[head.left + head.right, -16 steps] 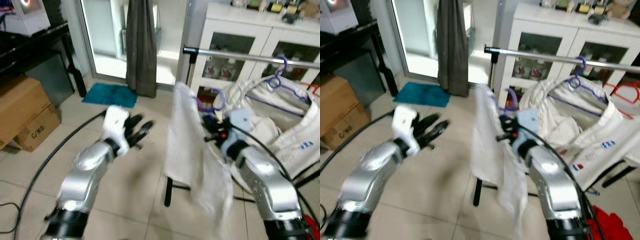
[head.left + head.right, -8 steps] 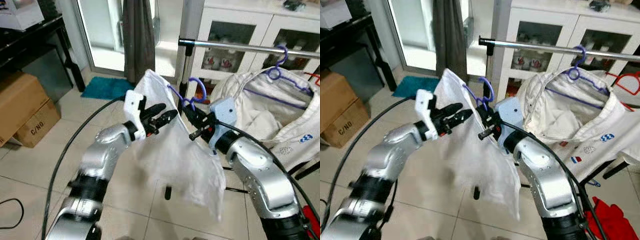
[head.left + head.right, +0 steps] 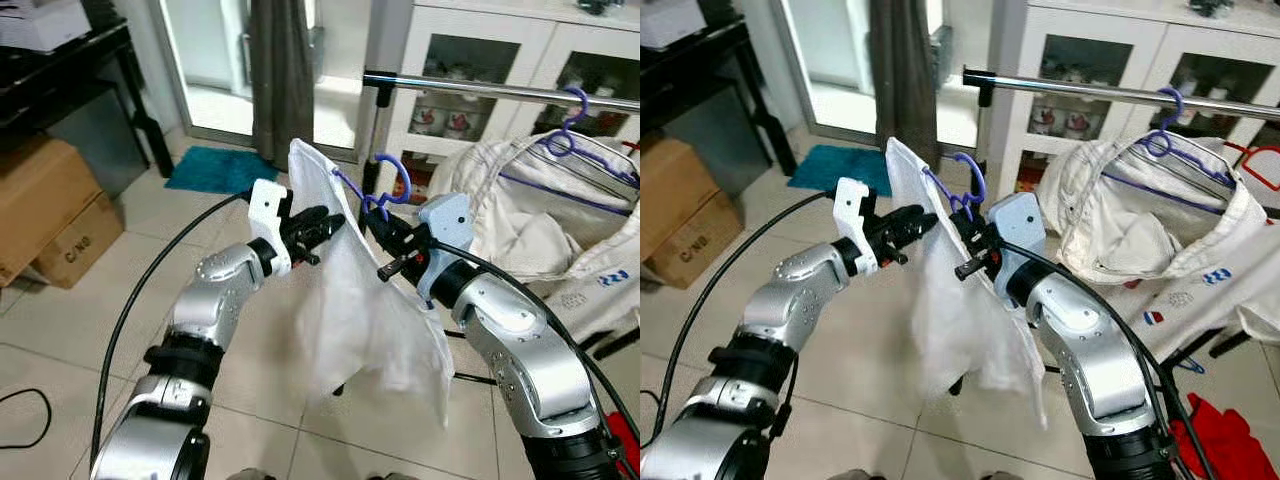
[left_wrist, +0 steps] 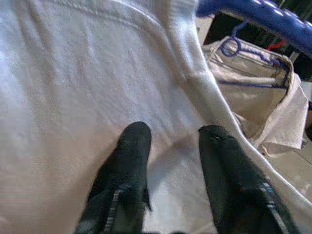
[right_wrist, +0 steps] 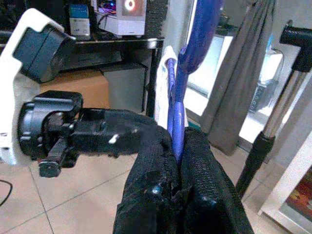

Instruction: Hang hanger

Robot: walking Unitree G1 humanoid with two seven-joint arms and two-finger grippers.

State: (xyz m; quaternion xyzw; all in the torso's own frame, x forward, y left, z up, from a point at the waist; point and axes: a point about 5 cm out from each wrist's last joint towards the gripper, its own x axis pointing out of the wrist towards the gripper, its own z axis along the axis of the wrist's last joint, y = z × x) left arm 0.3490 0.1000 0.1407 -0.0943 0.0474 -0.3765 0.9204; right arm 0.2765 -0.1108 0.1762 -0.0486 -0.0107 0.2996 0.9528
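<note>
A purple hanger (image 3: 392, 181) carrying a white garment (image 3: 368, 312) is held up in front of me, below and left of the metal rail (image 3: 480, 90). My right gripper (image 3: 388, 246) is shut on the hanger's neck; in the right wrist view the fingers (image 5: 146, 161) clamp the purple hanger (image 5: 195, 44). My left gripper (image 3: 322, 224) reaches in from the left to the garment's upper edge. In the left wrist view it (image 4: 173, 141) stands open with its fingers against the white cloth (image 4: 73, 87).
On the rail hangs a second purple hanger (image 3: 566, 138) with a white shirt (image 3: 540, 225). The rack's post (image 3: 378, 125) stands behind the garment. Cardboard boxes (image 3: 45, 215) sit at left, with a teal mat (image 3: 218, 166), a grey curtain (image 3: 283, 80) and a white cabinet (image 3: 490, 45) behind.
Over the last second my left gripper moved across to the garment and my right gripper lifted the hanger. Since half a second ago the cloth has dropped to hang narrower; both grippers hold still.
</note>
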